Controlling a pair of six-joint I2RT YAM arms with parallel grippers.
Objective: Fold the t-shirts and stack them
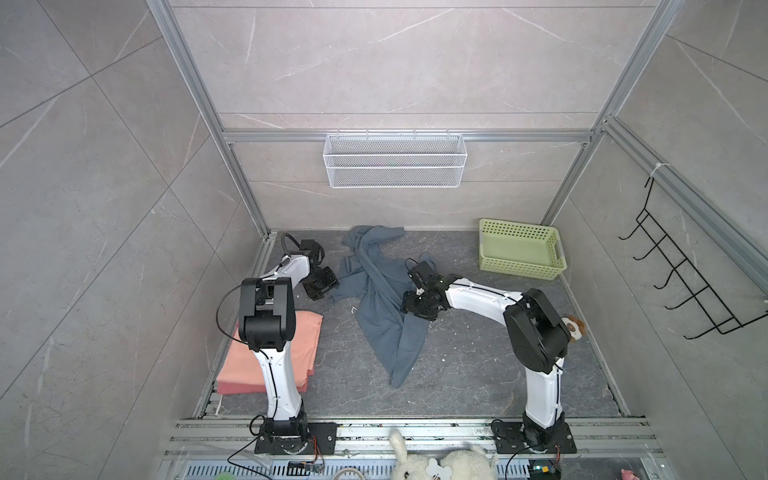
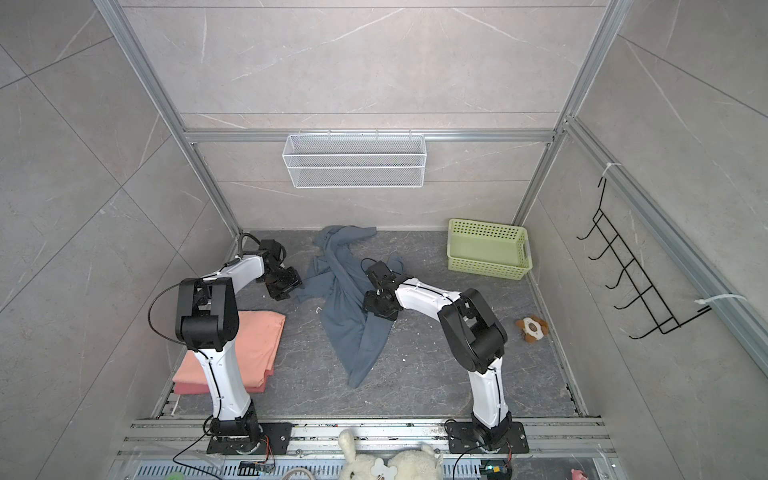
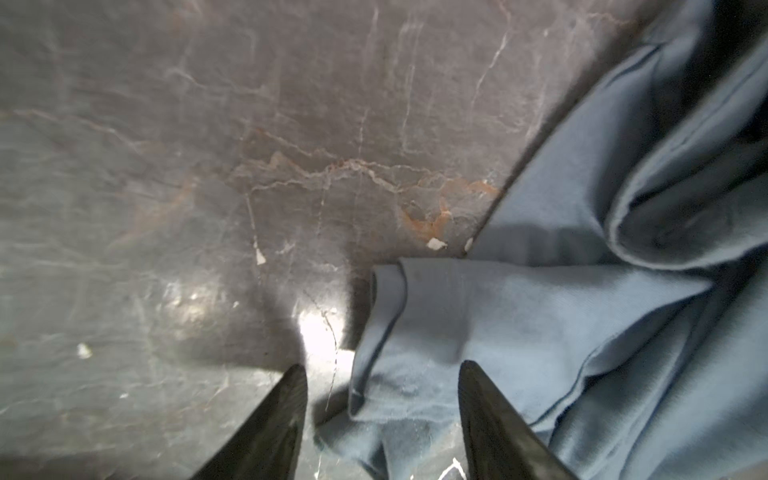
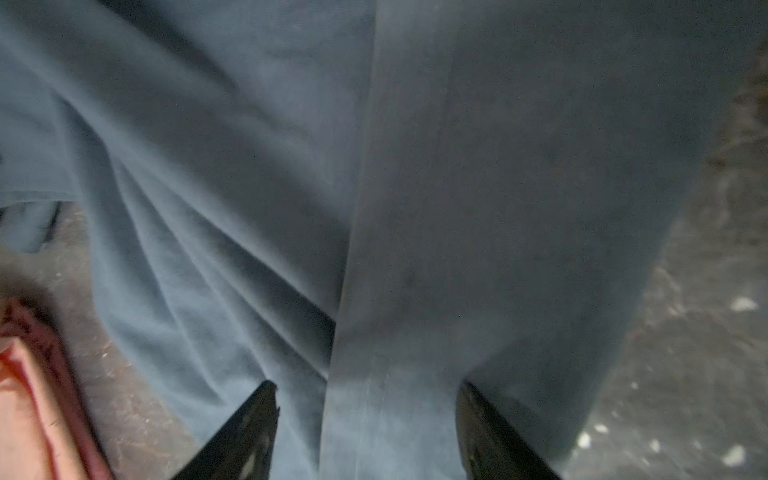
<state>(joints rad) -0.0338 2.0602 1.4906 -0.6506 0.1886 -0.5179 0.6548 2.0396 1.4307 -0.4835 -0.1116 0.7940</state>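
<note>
Blue-grey t-shirt (image 1: 382,307), bunched lengthwise.
Sleeve edge is framed by parted left gripper (image 3: 381,365); right gripper (image 4: 366,384) is spread over mid-cloth.

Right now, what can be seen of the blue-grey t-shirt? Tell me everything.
The blue-grey t-shirt is soft plain cloth, unfolded, crumpled into a long twisted heap with deep creases on the dark marbled table. Its far end reaches the back wall; its near end tapers to a point. A hemmed sleeve sticks out at the left gripper, whose open fingers straddle its edge. The right gripper is open over its middle; contact is unclear.
</note>
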